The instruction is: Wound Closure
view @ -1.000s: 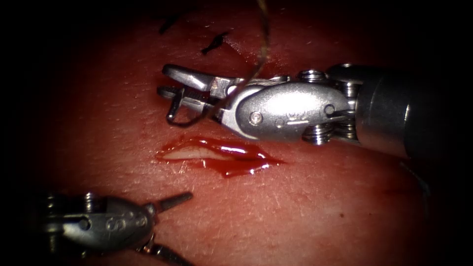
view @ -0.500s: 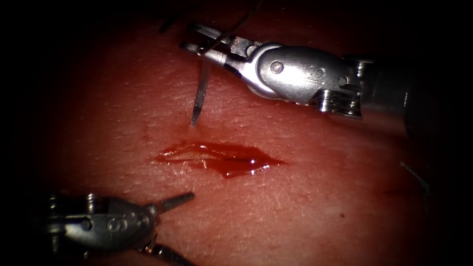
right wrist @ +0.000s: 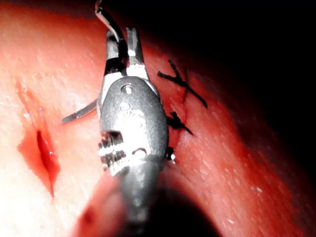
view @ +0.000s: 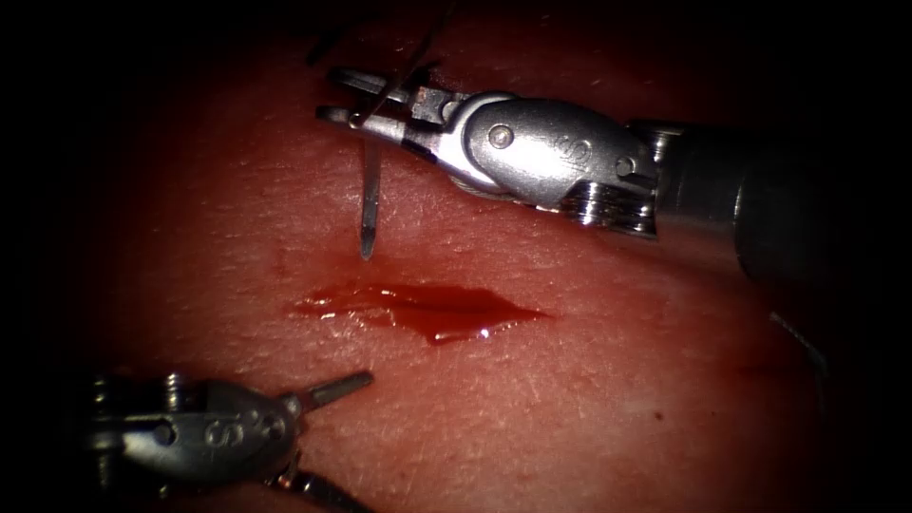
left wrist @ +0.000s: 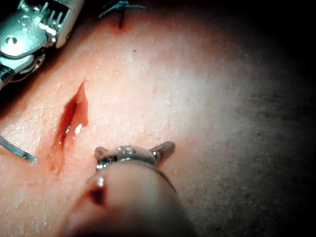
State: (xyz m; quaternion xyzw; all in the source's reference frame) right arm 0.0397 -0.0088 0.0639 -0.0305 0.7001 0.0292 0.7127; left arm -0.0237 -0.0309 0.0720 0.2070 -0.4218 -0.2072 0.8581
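Reddish tissue (view: 589, 418) spreads under my scope, and nearest to me my left tool (view: 328, 437) sits low on the left with its jaws spread apart and nothing between them. Beyond it the cut (view: 418, 309) lies crosswise, holding a pool of red fluid (view: 456, 323). Farther back my right tool (view: 356, 100) has its jaws clamped on the needle (view: 368, 204) near its blunt end, the point hanging down just above the tissue on the far side of the cut, not in it, with thread (view: 418, 52) trailing up from the jaws and dark stitch ends (right wrist: 180, 84) beside them.
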